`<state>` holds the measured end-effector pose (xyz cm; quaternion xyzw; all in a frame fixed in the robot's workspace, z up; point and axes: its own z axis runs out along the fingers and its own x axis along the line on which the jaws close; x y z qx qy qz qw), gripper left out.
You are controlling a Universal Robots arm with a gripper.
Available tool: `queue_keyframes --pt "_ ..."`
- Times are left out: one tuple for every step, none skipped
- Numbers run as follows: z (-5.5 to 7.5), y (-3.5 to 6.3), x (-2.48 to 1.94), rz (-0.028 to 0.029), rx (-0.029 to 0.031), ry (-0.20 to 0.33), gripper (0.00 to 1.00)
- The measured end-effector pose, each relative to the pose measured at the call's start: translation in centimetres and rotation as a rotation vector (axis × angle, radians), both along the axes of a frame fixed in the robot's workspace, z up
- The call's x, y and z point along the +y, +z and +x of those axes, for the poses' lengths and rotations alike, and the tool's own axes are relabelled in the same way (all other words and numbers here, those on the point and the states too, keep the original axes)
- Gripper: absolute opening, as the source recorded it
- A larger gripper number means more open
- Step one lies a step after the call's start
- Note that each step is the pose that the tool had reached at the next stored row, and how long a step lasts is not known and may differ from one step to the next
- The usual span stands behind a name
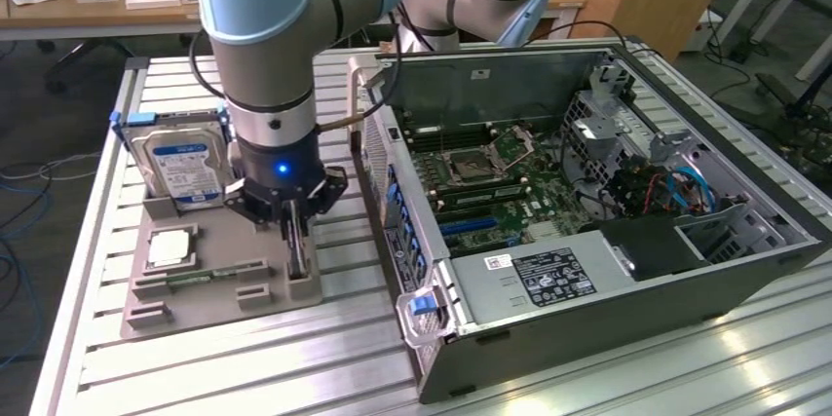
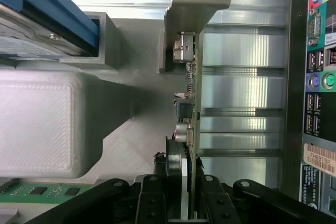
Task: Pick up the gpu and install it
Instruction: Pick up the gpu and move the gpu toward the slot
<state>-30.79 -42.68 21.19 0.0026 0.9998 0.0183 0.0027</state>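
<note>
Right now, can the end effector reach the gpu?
Probably yes: the end effector sits right above the gpu, standing on edge in its grey holder; hard drive stands off to one side.

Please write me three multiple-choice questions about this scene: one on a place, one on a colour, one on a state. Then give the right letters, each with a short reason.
1. Where is the gripper?
A. Inside the computer case
B. At the gpu, over the grey holder
C. Above the square silver chip

2. Which colours does the label of the hard drive have?
A. Red and yellow
B. Green and black
C. Blue and white

3. How is the gpu placed?
A. Standing on its edge in the grey holder
B. Lying flat on the table
C. Seated on the motherboard

Answers:
1 B: the arm reaches down to the thin card in the grey holder.
2 C: the label on the upright drive is blue and white.
3 A: the card stands edge-up in a slot of the holder.
</note>
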Motion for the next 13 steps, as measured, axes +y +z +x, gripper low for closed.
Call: queue_keyframes --pt "0.0 0.21 0.00 -0.0001 0.0001 0.000 0.28" --pt "0.0 0.42 0.00 -0.0002 0.0003 0.000 0.28" --pt "0.0 0.65 0.00 -0.0002 0.0003 0.000 0.28" --pt "0.0 0.90 0.00 -0.0003 0.0004 0.000 0.28" --pt "0.0 1.16 0.00 -0.0002 0.0003 0.000 0.28" --pt "0.0 1.41 0.00 -0.0002 0.0003 0.000 0.28" --pt "0.0 1.67 0.00 -0.0002 0.0003 0.000 0.28" --pt "0.0 1.91 0.00 -0.0002 0.0003 0.000 0.28" --pt "0.0 2.14 0.00 -0.0002 0.0003 0.000 0.28" --pt "0.0 2.38 0.00 -0.0002 0.0003 0.000 0.28" --pt "0.0 2.60 0.00 -0.0002 0.0003 0.000 0.28" --pt "0.0 2.82 0.00 -0.0002 0.0003 0.000 0.28" --pt "0.0 3.07 0.00 -0.0003 0.0003 0.000 0.28"
